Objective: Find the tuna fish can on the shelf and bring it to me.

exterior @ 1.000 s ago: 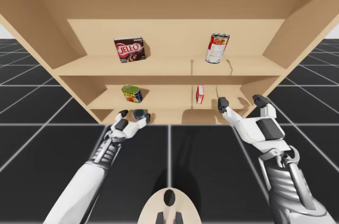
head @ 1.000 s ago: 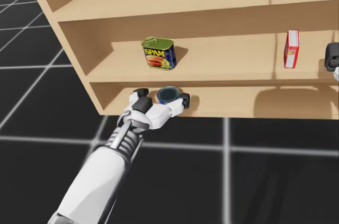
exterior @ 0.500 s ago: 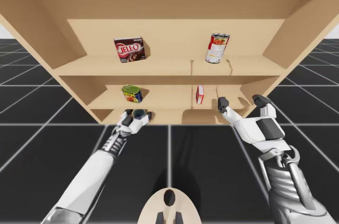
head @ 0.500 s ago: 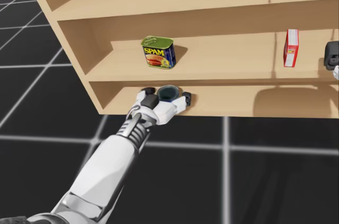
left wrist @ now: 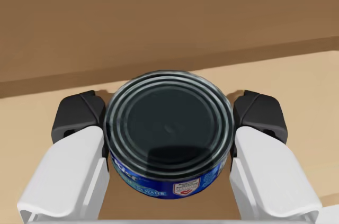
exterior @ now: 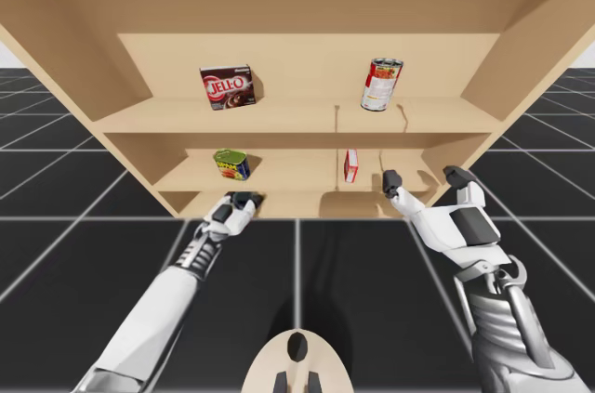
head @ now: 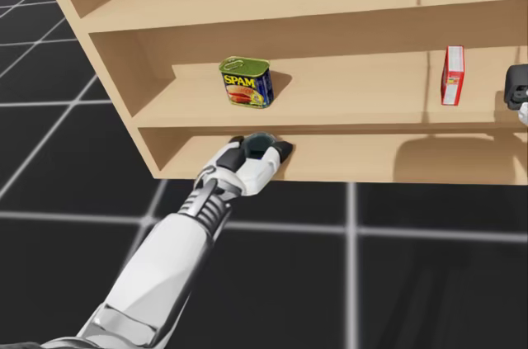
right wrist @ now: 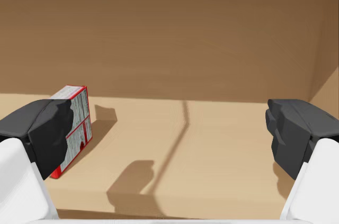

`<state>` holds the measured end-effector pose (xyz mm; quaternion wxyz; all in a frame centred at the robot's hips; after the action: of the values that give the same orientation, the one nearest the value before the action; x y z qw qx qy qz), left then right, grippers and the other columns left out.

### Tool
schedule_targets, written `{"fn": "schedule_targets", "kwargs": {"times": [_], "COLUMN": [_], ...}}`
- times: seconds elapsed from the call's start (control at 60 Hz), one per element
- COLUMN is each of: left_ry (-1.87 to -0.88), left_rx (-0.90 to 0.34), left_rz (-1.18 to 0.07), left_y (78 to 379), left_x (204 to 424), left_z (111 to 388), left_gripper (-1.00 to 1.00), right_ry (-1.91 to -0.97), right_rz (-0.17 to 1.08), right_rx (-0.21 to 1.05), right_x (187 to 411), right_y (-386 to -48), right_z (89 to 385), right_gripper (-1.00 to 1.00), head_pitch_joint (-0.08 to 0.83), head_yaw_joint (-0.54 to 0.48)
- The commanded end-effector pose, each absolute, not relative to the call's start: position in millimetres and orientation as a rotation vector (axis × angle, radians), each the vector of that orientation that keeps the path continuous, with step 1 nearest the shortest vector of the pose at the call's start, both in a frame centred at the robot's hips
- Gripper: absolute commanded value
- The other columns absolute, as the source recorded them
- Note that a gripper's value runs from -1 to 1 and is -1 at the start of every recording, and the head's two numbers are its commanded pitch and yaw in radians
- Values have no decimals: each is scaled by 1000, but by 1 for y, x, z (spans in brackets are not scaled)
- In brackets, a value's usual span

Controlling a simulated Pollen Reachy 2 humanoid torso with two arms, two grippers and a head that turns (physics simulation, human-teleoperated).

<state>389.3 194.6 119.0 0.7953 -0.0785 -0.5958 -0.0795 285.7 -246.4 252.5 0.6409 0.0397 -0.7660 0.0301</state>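
Under the green can (head: pixel 246 82), on the lowest shelf (head: pixel 371 159), the tuna can (left wrist: pixel 169 128) is gripped by the left end effector (left wrist: pixel 169 115); the right end effector (right wrist: pixel 169 123) is open. If lifted during withdrawal, it could be knocked loose against the shelf above.

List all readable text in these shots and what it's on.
Brown box, top shelf: large white brand lettering, left unquoted.
Green tin, middle shelf: yellow brand word, left unquoted.
Blue can in my left gripper: label print too small to read.
Red-and-white can, top shelf: unreadable.
Red box, middle shelf: unreadable.
No other signs or numbers.
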Motion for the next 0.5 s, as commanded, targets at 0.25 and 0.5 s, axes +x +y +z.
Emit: {"fn": "schedule_targets", "kwargs": {"times": [0.25,0.5], "left_ry": [-1389,-1311], "left_rx": [-220,-118], "left_rz": [-171,-254], "left_y": [182,202], "left_x": [352,297], "left_z": [157,164], "left_gripper": [1000,1000], "right_ry": [-1748,-1722], "right_rz": [68,76], "right_rx": [92,179], "right_x": [286,284], "right_y": [-245,-245], "right_z": [252,254], "right_gripper": [-1000,-1000], "head_pitch_joint": [609,600], "head_yaw_joint": [228,226]}}
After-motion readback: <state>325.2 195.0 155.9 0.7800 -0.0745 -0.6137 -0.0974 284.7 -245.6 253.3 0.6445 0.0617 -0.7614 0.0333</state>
